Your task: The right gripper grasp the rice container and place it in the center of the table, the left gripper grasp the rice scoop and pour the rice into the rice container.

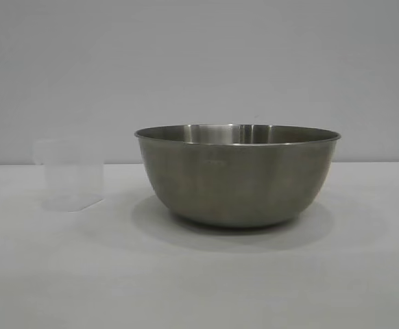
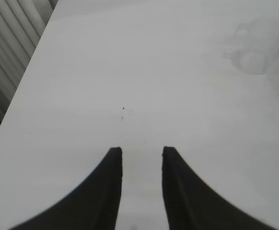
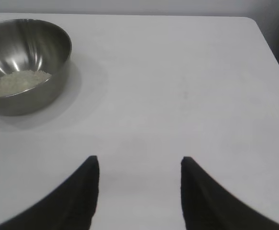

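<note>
Two black fingers (image 2: 111, 191) of the left gripper (image 2: 142, 153) fill the near edge of the left wrist view, standing a little apart with nothing between them. They hang over bare white counter (image 2: 130, 72). Far ahead of this gripper and off to one side sits the rice scoop (image 2: 254, 60), a small see-through plastic cup that is very faint against the white top. It is well apart from the gripper and nothing touches it. The right gripper (image 3: 139, 160) has its fingers (image 3: 197, 196) spread wider, and it holds nothing too. Ahead of it and off to one side stands the rice container (image 3: 27, 62), a big shiny steel bowl, well apart from the gripper. Inside the bowl lies the rice (image 3: 17, 82), a small white heap at the bottom. From the outside camera the bowl (image 1: 237, 175) stands upright on the counter (image 1: 199, 281), about in the middle. The little cup (image 1: 69, 175) stands upright beside it on the left arm's side, with a gap between the two. I cannot tell if any rice is in the cup. Neither gripper shows in the outside view. A plain grey wall (image 1: 199, 68) is behind the counter.
</note>
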Available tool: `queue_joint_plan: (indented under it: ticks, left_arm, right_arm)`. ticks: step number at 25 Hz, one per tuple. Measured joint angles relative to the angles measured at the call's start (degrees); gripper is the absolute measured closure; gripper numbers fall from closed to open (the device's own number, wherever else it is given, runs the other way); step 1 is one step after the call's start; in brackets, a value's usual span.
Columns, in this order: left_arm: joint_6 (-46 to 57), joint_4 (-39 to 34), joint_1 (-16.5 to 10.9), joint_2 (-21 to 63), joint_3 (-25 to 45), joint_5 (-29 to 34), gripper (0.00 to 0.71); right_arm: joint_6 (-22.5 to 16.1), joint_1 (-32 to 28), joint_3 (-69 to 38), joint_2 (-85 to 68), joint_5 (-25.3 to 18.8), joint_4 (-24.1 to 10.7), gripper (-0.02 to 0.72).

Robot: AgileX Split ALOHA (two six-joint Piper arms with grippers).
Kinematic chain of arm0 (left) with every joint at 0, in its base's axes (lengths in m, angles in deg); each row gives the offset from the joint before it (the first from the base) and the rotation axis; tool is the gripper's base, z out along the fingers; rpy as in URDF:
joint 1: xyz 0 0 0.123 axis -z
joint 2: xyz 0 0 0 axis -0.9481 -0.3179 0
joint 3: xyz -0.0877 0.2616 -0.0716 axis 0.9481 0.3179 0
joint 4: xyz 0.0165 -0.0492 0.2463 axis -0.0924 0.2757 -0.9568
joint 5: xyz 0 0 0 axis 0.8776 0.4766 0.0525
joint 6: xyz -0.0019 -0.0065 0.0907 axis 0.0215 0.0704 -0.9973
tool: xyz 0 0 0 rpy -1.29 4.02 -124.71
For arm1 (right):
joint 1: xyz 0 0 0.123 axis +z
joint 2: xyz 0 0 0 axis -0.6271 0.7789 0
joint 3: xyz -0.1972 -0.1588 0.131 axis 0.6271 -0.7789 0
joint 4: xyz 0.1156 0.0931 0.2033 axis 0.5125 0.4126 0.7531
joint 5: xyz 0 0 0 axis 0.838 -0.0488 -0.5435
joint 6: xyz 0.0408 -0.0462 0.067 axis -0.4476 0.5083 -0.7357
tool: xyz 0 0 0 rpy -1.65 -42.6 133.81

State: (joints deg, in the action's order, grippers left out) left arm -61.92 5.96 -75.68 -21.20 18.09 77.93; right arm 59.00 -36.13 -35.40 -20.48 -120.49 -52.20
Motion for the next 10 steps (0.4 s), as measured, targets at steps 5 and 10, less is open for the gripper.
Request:
queue_joint_plan:
  ticks: [5, 10]
  left_arm:
    - [0.0, 0.0, 0.0, 0.0, 0.0, 0.0, 0.518]
    - [0.0, 0.0, 0.0, 0.0, 0.0, 0.0, 0.518]
  right_arm:
    - [0.0, 0.0, 0.0, 0.0, 0.0, 0.0, 0.333]
    - [0.0, -0.2, 0.0, 0.0, 0.0, 0.0, 0.333]
